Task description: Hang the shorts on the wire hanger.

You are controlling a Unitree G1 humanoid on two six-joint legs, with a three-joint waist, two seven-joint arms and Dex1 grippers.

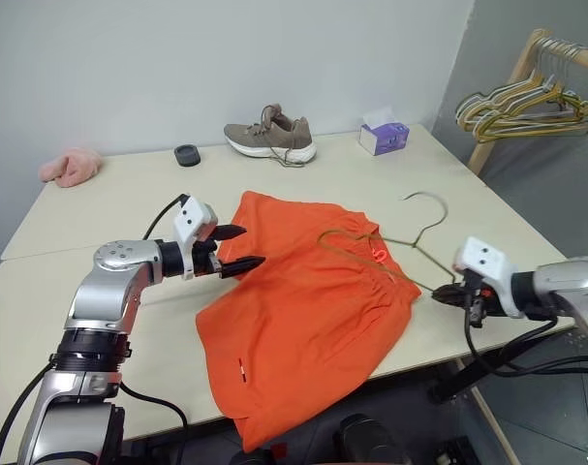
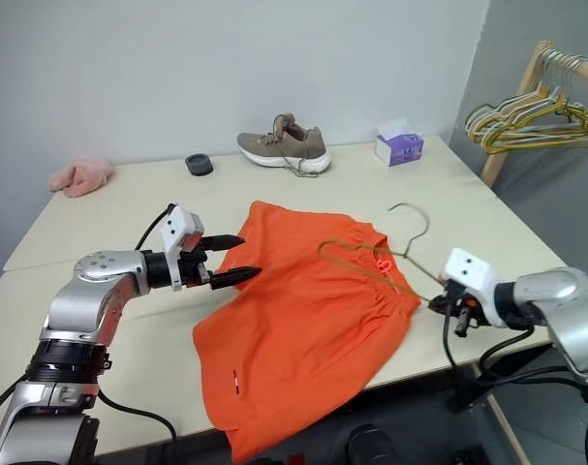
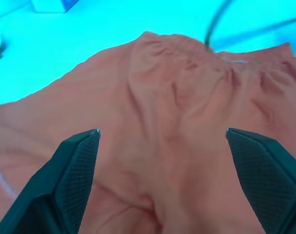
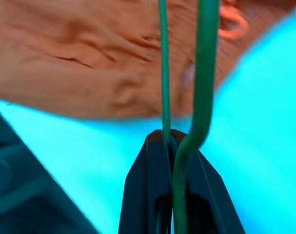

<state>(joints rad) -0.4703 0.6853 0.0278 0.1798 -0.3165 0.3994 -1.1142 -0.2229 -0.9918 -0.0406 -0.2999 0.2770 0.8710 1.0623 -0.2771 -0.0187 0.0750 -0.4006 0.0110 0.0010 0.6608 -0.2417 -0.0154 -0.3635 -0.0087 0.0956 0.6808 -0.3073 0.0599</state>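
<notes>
The shorts [image 1: 308,315] were spread flat on the desk [image 1: 109,199], their lower leg hanging over the near edge. The wire hanger [image 1: 390,247] was laid across the gathered waistband, its hook curving up beyond the fabric and one end reaching over the top of the shorts. The right hand [image 1: 447,294] was clamped on the hanger's outer corner just past the shorts' edge, its fingers pressed together around the wire. The left hand [image 1: 237,248] was held just above the far side of the shorts, its fingers [image 3: 77,161] spread wide apart with nothing between them. A shoe [image 1: 270,134], a tissue box [image 1: 384,135], a small dark ring [image 1: 187,155] and a pink cloth [image 1: 71,166] were set along the back of the desk. A bunch of hangers [image 1: 526,102] was hung on a rack to the right.
</notes>
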